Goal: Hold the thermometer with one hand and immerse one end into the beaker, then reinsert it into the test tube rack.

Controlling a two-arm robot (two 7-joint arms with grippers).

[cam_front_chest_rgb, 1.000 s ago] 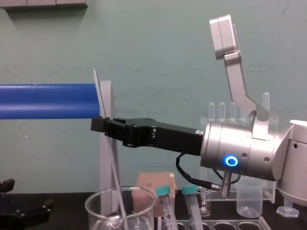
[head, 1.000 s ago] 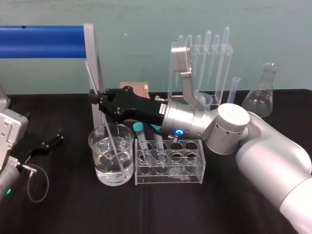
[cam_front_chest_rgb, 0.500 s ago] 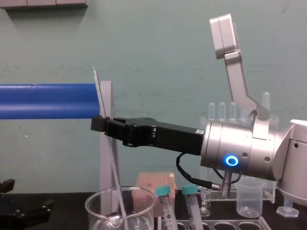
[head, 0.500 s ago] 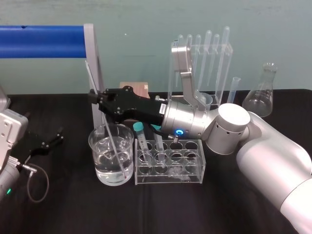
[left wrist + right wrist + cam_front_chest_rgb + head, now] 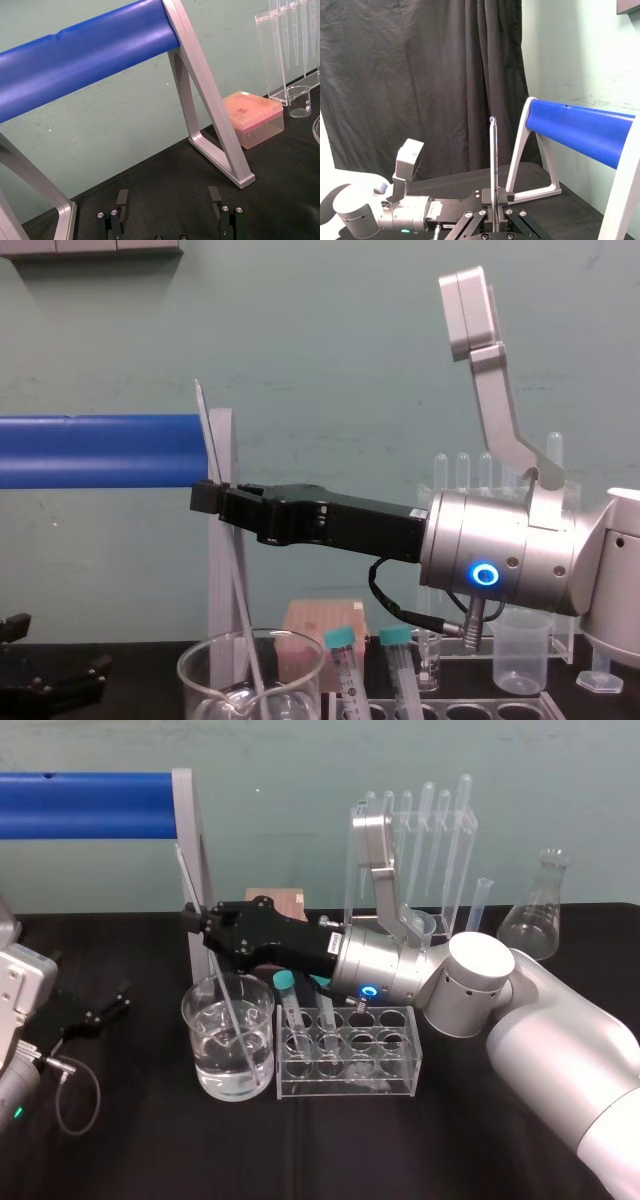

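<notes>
The right tool (image 5: 193,918) stayed clamped on the tilted thermometer (image 5: 204,430), whose lower end remained in the water of the beaker (image 5: 190,1020), just beside the test tube rack (image 5: 400,1070); nothing had visibly shifted. The left tool (image 5: 95,1010) stayed parked above the table (image 5: 400,1150), fingers apart.

- Even, bright light fills every view; the teal wall (image 5: 300,770) shows no hard shadows.
- Soft glints sit on the beaker (image 5: 205,1055) glass.
- The ring light (image 5: 484,575) glows blue on the silver wrist (image 5: 525,535).
</notes>
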